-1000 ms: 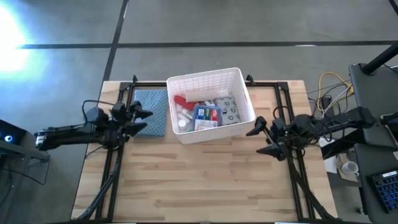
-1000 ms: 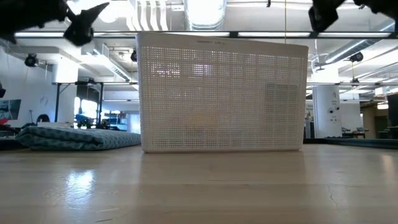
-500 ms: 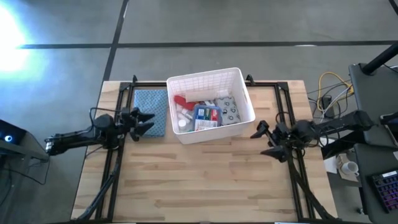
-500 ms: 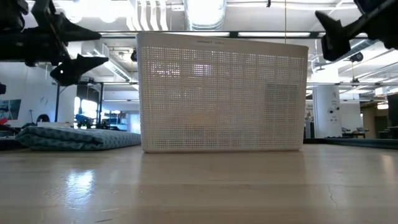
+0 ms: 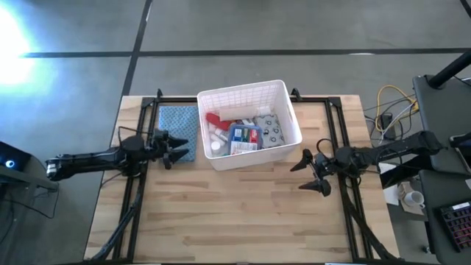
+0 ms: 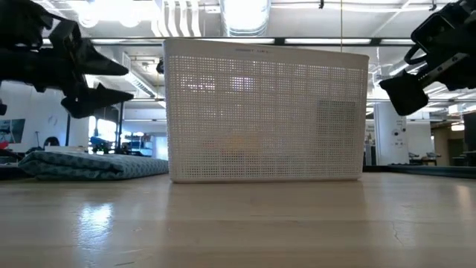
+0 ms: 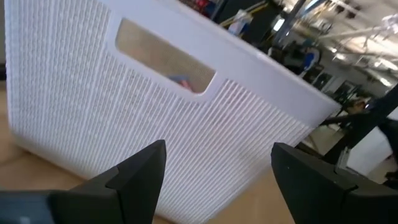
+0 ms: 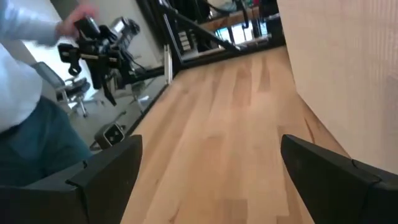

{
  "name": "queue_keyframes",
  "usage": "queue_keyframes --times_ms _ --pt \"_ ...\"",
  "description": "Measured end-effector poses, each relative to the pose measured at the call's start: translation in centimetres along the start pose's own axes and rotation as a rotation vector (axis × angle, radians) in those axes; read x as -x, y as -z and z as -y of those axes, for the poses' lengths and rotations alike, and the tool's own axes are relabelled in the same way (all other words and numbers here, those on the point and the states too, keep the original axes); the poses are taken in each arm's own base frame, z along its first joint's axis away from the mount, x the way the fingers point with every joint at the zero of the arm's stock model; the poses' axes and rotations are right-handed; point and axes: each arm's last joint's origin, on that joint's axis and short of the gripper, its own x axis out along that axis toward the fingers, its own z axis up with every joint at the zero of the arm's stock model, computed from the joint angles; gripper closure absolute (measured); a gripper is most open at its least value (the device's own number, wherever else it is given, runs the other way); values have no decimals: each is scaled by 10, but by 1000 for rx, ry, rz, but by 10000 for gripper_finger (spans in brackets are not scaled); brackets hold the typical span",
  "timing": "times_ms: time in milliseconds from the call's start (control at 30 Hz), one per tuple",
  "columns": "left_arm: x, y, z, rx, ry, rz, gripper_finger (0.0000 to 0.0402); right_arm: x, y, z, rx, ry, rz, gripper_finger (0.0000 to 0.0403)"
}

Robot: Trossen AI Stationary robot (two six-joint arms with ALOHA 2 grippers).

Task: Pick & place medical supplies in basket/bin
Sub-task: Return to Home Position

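Several medical supplies (image 5: 243, 137) lie inside the white basket (image 5: 246, 92), among them a red piece (image 5: 213, 118), a white bottle (image 5: 215, 147) and a grey packet (image 5: 271, 129). The basket stands on the tabletop (image 5: 243, 217), upper centre of the high view. A blue-grey folded cloth (image 5: 175, 121) lies just beside its left wall. The left end effector (image 5: 179, 149) hangs at the cloth's lower edge, left of the basket, fingers spread and empty. The right end effector (image 5: 307, 175) hangs lower right of the basket, apart from it, fingers spread and empty. A person (image 8: 28, 106) shows beyond the tabletop in the right wrist view.
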Motion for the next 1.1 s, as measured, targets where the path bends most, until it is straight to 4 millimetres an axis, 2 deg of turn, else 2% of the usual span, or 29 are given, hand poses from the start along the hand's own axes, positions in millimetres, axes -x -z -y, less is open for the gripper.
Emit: queue_keyframes --times_ms 200,300,433,767,1100 --pt "-6 8 -4 -7 -40 -75 132 3 3 1 -4 9 -26 33" --pt "-4 14 -7 -7 -39 -77 132 10 -4 -1 4 -3 42 33" --pt "-1 11 -6 -3 -15 -47 132 15 -9 4 6 46 114 33" --pt "12 -2 -1 12 72 126 132 39 -33 13 57 176 417 33" --pt "12 -3 0 11 74 130 132 37 -32 10 52 157 419 33"
